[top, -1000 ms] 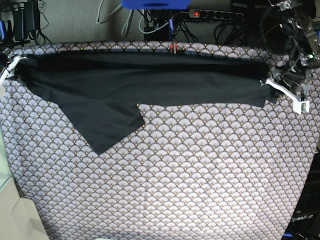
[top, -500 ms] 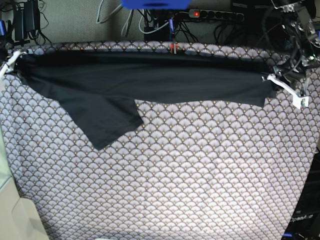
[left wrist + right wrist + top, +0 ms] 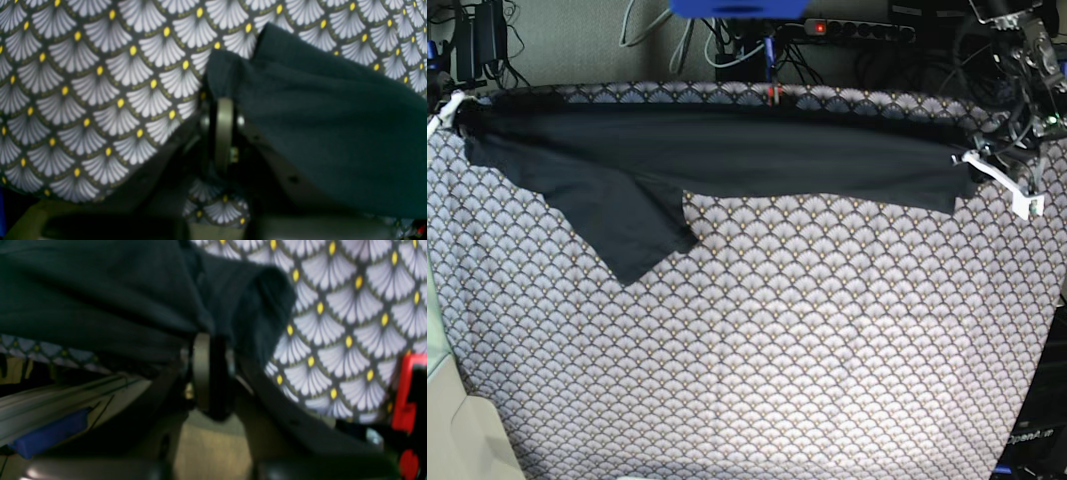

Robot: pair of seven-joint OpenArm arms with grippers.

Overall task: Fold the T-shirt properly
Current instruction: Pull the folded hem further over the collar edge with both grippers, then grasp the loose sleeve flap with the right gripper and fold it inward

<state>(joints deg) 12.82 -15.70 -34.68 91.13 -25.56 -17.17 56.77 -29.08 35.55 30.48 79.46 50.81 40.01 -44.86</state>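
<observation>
The black T-shirt (image 3: 727,150) stretches as a long band across the far side of the table, with one sleeve (image 3: 632,225) lying towards the front left. On the right of the base view my left gripper (image 3: 967,160) pinches the shirt's end. In the left wrist view that gripper (image 3: 224,100) is shut on a corner of the dark cloth (image 3: 317,126). At the far left my right gripper (image 3: 452,108) holds the other end. In the right wrist view its fingertips (image 3: 210,336) are buried in bunched cloth (image 3: 100,300).
The fan-scale tablecloth (image 3: 777,340) covers the whole table. Cables and a power strip (image 3: 857,30) lie behind the far edge. A red part (image 3: 405,390) shows at the right of the right wrist view. A pale object (image 3: 457,430) sits off the front left corner.
Both grippers have carried the shirt towards the table's far edge. The band and its sleeve now lie further back, and the right gripper's end has moved back towards the far left corner.
</observation>
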